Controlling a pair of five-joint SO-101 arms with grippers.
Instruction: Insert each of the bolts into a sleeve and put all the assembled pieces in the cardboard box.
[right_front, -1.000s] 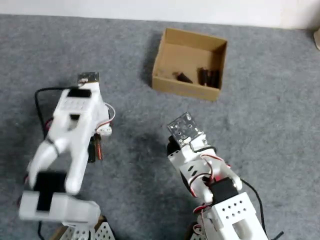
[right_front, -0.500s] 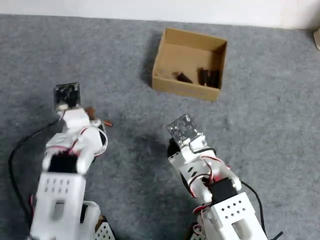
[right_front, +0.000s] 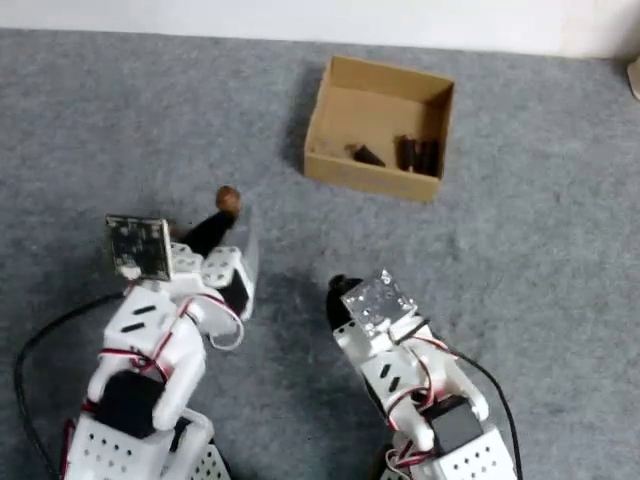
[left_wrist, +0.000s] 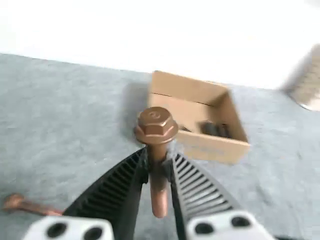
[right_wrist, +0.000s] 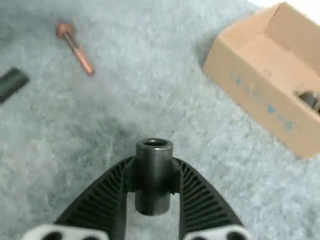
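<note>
Bright, even light; soft shadows.

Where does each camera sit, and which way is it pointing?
High view: fixed above the table, looking down on left arm, right arm and cardboard box.
Left wrist view: on the left arm, looking along the left pincer, shut on a bolt, toward the box.
Right wrist view: on the right arm, looking along the right pincer, shut on a sleeve, toward the box.
Shared: both wrist views show the box and a loose bolt.
</note>
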